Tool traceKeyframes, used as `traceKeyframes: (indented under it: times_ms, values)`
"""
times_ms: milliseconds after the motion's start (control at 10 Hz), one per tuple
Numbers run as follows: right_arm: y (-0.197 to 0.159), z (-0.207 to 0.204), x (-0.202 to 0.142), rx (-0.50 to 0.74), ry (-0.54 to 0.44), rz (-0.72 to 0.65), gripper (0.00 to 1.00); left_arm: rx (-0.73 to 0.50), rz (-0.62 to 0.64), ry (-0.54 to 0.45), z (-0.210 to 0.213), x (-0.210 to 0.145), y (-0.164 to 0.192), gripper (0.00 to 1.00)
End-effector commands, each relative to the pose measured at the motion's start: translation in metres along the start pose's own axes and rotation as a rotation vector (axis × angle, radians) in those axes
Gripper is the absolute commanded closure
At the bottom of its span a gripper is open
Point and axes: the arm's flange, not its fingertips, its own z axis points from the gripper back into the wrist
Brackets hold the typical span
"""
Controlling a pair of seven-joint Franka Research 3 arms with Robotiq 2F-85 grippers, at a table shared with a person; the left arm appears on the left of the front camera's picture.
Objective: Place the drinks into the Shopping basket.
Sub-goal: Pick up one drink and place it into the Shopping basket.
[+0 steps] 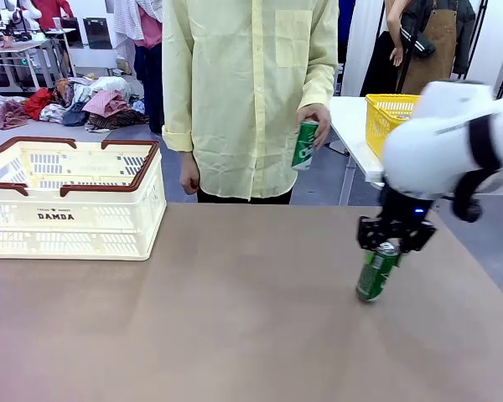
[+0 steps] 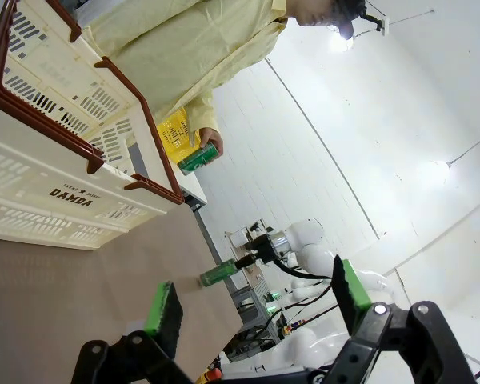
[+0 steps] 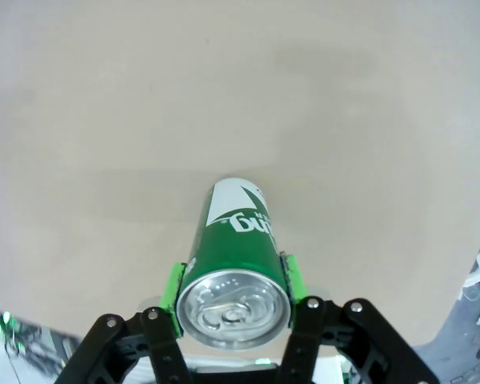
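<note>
A slim green drink can [image 1: 377, 271] hangs slightly tilted above the brown table at the right, and my right gripper [image 1: 394, 241] is shut around its silver top. From the right wrist, the green pads [image 3: 174, 285] press both sides of that can [image 3: 234, 260]. The person across the table holds a second green can [image 1: 304, 145] in one hand. The cream Shopping basket [image 1: 71, 219] with brown handles sits at the far left of the table. My left gripper [image 2: 252, 308] hangs open in the air, well away from the basket [image 2: 72, 196], with nothing between its fingers.
A small yellow basket [image 1: 389, 117] rests on a white table behind the right arm. The person in a pale yellow shirt [image 1: 243, 92] stands at the table's far edge. Open tabletop [image 1: 235, 310] lies between the can and the cream basket.
</note>
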Motion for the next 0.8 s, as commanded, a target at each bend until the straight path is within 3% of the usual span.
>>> traceKeyframes:
  times_ms: [0,300,700]
  values:
    - [-0.054,0.062,-0.062,0.153,0.081,0.121,1.0,-0.018,0.006,-0.01,0.001,0.001,-0.004,0.0]
    - [-0.126,0.133,-0.157,0.194,0.131,0.127,1.0,-0.018,0.006,-0.01,0.001,0.001,-0.004,0.0]
    - [-0.164,0.137,-0.185,0.235,0.083,0.085,1.0,-0.018,0.006,-0.01,0.001,0.001,-0.004,0.0]
